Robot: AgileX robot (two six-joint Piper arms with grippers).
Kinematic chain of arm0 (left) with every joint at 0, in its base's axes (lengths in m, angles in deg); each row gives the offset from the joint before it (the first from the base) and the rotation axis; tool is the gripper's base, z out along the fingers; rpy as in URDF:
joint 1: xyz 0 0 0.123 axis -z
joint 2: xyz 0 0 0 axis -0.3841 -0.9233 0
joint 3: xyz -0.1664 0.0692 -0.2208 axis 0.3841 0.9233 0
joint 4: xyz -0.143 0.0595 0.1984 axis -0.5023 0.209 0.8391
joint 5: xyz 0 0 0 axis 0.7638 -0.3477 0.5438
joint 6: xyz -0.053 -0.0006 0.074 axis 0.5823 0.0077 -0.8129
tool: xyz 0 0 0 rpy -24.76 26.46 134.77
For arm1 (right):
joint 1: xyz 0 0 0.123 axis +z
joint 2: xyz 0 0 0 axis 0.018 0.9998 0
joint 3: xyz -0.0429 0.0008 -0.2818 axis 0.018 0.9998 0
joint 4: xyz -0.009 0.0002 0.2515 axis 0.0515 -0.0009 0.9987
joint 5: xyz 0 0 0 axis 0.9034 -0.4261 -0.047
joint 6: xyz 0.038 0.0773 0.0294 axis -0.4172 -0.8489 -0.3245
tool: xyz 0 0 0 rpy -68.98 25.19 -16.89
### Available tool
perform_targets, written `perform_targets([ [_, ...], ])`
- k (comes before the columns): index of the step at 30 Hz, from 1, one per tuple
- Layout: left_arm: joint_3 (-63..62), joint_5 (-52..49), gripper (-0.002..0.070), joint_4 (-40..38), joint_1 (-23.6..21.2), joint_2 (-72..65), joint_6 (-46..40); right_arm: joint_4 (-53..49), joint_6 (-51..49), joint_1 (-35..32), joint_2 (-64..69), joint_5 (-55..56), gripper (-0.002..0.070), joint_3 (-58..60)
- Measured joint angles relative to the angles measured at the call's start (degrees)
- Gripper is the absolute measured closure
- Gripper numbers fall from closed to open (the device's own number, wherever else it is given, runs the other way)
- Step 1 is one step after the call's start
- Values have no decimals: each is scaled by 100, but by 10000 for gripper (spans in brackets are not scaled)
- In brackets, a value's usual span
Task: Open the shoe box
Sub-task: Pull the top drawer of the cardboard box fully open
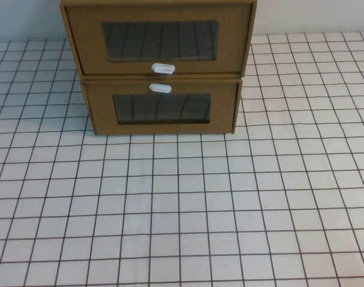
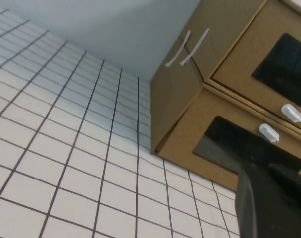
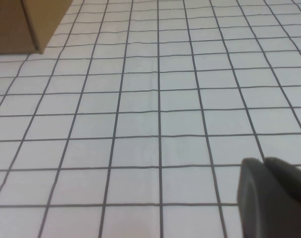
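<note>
Shoe boxes (image 1: 160, 72) closed; left gripper (image 2: 263, 172) away from them, right gripper (image 3: 263, 167) apart

The black left gripper (image 2: 267, 172) hangs with its jaws well back from a brown cardboard two-drawer shoe box (image 2: 182, 99), its white oval handles (image 2: 269, 132) nearest them, on a white gridded tablecloth (image 2: 66, 148).

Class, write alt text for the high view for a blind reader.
Two stacked brown cardboard shoe boxes, each closed with a dark window and white oval handle, stand at the far side of a white black-gridded tablecloth. Neither gripper appears here: the left gripper hangs well away from the boxes' left front corner, the right gripper, shut, above the cloth to their right.
</note>
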Motion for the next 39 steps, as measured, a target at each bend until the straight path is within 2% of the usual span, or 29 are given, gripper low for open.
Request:
perform_targets([
  [3,-651,-727,677,0,0,-385,-105,0,0,0,0,0,689,0],
  [8,-2105,-1873,677,0,0,-1674,-934,0,0,0,0,0,690,0],
  [12,-3211,-2191,677,-36,0,-2826,-1548,0,0,0,0,0,689,0],
  [17,-4852,-2699,677,-753,0,-4436,-2915,0,0,0,0,0,689,0],
  [23,-6899,-3186,677,-1532,0,-6069,-4065,0,0,0,0,0,689,0],
  [32,-9606,-3989,677,-2292,0,-8360,-4934,0,0,0,0,0,689,0],
  [39,-10802,-4349,677,-2667,0,-9615,-5108,0,0,0,0,0,689,0],
])
